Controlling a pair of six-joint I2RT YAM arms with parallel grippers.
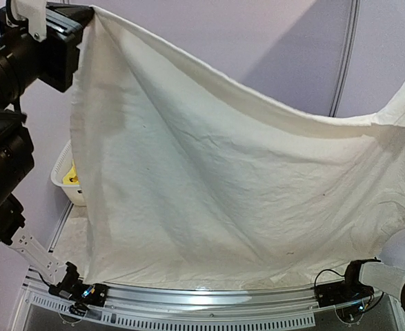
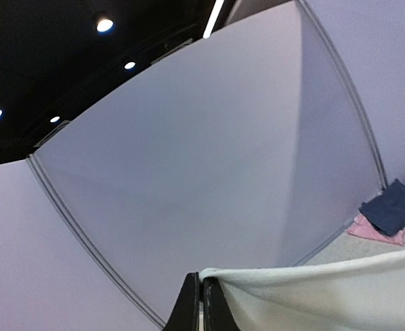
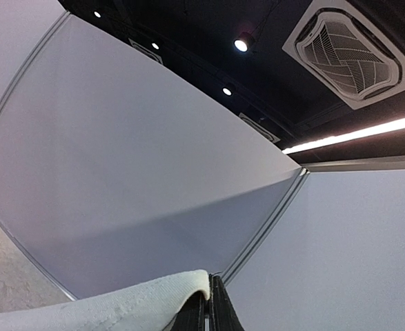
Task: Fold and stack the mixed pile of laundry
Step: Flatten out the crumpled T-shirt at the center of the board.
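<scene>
Ideally, with the left gripper and right gripper both clamped on its top edge, the white T-shirt hanging above the bench gets lowered flat, taut and level.

This looks like a partitioned robot test booth inside a larger hall. Pale lavender wall panels are joined by aluminium posts. The open black ceiling carries spotlights, an air-conditioning cassette and a linear light strip. An aluminium mounting rail edges the table.
</scene>
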